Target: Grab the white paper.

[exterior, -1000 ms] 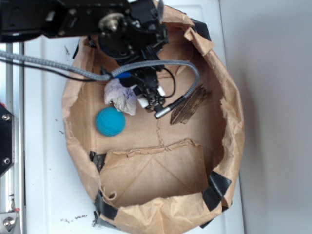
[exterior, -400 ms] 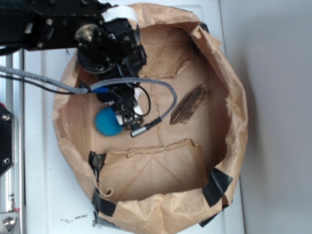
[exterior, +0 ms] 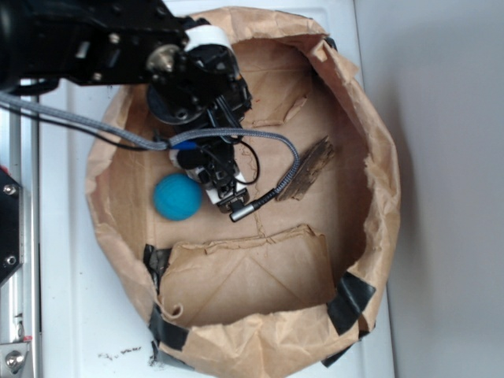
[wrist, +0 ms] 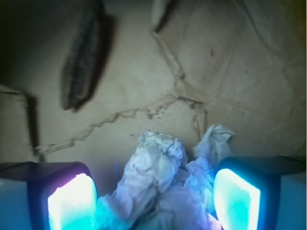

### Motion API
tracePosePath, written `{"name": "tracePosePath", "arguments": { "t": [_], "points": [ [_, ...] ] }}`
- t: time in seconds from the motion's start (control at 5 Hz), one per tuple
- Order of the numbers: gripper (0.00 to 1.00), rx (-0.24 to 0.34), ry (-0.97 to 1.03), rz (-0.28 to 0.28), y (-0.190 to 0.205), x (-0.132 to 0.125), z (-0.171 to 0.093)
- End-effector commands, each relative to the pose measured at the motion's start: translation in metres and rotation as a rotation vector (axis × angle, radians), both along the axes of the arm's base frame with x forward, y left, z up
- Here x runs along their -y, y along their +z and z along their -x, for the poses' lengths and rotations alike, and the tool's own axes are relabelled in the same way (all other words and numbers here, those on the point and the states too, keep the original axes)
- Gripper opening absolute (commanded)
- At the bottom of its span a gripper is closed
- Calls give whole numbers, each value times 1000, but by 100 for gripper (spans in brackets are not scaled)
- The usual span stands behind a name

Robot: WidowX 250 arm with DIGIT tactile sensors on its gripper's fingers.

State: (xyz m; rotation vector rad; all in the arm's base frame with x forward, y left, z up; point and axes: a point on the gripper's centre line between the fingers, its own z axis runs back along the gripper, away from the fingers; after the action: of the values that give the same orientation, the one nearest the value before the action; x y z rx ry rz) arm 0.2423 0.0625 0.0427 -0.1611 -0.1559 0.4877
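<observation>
White paper (wrist: pixel 165 184): a crumpled off-white wad, seen plainly only in the wrist view, where it fills the space between the two finger pads and spills toward the lower edge of the frame. In the exterior view the arm hides it.

Gripper (exterior: pixel 223 187): black, reaching down into the bag from the upper left, its tip just right of the teal ball.

Jaws: parted, one glowing pad (wrist: pixel 72 201) on each side of the wad. The right pad appears to touch the paper's edge; whether the left pad touches it cannot be told. They bracket the paper but no firm hold on it is visible.

Teal ball (exterior: pixel 178 195): round, on the bag floor, just beside the gripper on its left, apparently not touching it.

Bark piece (exterior: pixel 307 171): a dark, rough sliver of wood lying slantwise on the bag floor, right of the gripper and apart from it. In the wrist view it shows as a dark streak at upper left (wrist: pixel 81 62).

Brown paper bag (exterior: pixel 378 197): torn open and rolled down into a round wall, held with black tape (exterior: pixel 350 303) at the lower corners; a folded flap lies across its lower floor.

Cable (exterior: pixel 272 142): grey braided, looping from the arm past the gripper toward the bark.

Surface (exterior: pixel 71 315): white, under the bag.
</observation>
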Motion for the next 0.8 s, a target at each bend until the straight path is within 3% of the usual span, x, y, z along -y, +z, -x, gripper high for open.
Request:
{"name": "tracePosePath", "arguments": {
  "t": [0.0,0.2,0.6],
  "points": [
    [100,20,-38,-61,3,5,23],
    [0,23,-28,-47,5,2,22],
    [0,55,-86,-54,25,1,5]
  ]
}}
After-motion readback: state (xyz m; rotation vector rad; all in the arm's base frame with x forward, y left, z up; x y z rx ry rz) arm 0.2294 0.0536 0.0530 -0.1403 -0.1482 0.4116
